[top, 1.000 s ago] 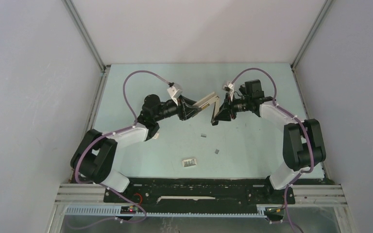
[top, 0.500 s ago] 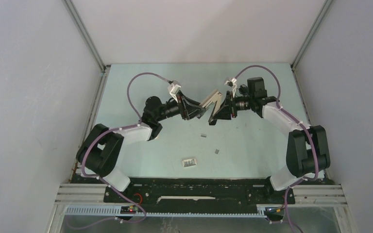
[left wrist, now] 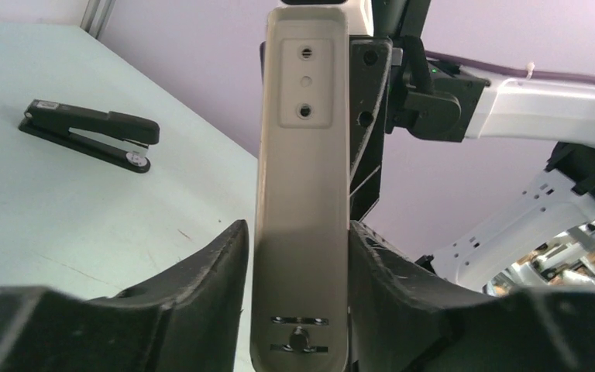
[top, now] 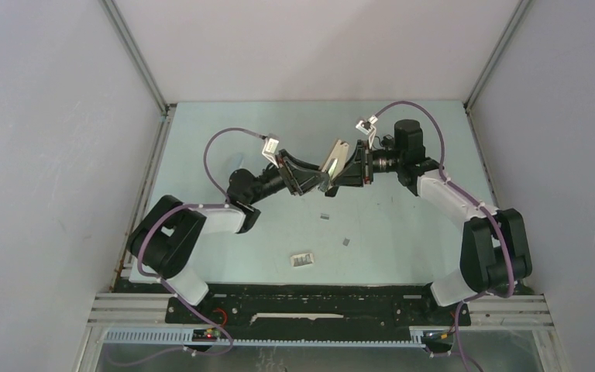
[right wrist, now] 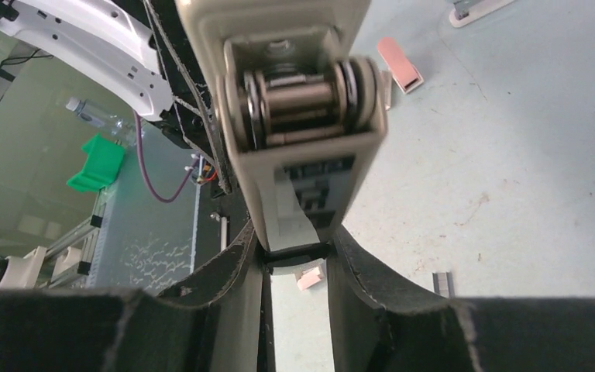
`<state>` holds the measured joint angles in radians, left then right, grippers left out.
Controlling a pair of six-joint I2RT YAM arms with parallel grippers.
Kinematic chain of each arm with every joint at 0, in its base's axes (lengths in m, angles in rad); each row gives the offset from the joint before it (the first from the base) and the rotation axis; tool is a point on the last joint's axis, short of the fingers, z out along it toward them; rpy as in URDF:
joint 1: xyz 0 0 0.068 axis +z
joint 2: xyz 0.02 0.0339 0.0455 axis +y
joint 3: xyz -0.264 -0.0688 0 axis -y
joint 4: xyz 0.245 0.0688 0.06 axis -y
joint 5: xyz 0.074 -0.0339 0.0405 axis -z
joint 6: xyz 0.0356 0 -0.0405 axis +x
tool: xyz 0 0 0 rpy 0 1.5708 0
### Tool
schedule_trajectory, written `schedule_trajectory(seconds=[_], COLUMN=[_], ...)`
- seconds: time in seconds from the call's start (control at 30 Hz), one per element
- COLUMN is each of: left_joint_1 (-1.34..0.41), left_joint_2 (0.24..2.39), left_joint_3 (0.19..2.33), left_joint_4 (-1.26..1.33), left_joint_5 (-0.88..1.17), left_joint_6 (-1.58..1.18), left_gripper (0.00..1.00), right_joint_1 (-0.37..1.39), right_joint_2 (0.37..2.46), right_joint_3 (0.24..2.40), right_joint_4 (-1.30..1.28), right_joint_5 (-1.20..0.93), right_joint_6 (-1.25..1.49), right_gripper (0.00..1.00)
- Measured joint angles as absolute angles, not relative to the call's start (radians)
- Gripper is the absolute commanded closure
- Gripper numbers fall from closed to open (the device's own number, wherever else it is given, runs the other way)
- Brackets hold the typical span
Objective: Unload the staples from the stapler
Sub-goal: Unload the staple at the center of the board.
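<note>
Pale green tabletop (top: 418, 225), grey walls (top: 46, 155), stray staples (top: 325, 216); beige stapler (left wrist: 302, 155) gripped by left end effector (left wrist: 298, 263) and right end effector (right wrist: 296, 256)

cream stapler (left wrist: 302, 194) in black left gripper (left wrist: 297, 232); 1 black stapler (left wrist: 85, 133) off its left finger; pale mint table (left wrist: 62, 225); silver-grey staples (right wrist: 442, 282), pink block (right wrist: 400, 71) past right gripper (right wrist: 293, 240).

Beige stapler (top: 334, 156): hinged open in a V, up off table, approx ctr. Staples (top: 325, 216): two tiny grey bits on table, at its 6 o'clock.
</note>
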<state>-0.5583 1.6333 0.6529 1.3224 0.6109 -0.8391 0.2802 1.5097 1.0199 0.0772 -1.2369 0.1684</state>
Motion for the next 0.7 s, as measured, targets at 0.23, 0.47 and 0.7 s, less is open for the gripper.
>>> schedule_trajectory(seconds=[0.23,0.47,0.7], left_joint_1=[-0.569,-0.569,-0.569], left_joint_2=[1.573,1.459,1.427], left_joint_3=[0.594,0.563,0.559], left_joint_4=[1.295,1.211,1.150], left_joint_5=[0.562,0.521,0.491], left_joint_6=[-0.840,-0.773,-0.740], left_gripper=[0.14,0.00,0.04], right_joint_1=[0.288,0.288,0.287], right_joint_2=[1.478,1.460,1.460], right_joint_3=[0.991,0.975,0.927], right_joint_4=[0.109,0.110,0.205], right_joint_5=[-1.251,-1.263,-1.275], right_joint_6=[0.181,0.182,0.262], right_gripper=[1.00,1.00,1.00])
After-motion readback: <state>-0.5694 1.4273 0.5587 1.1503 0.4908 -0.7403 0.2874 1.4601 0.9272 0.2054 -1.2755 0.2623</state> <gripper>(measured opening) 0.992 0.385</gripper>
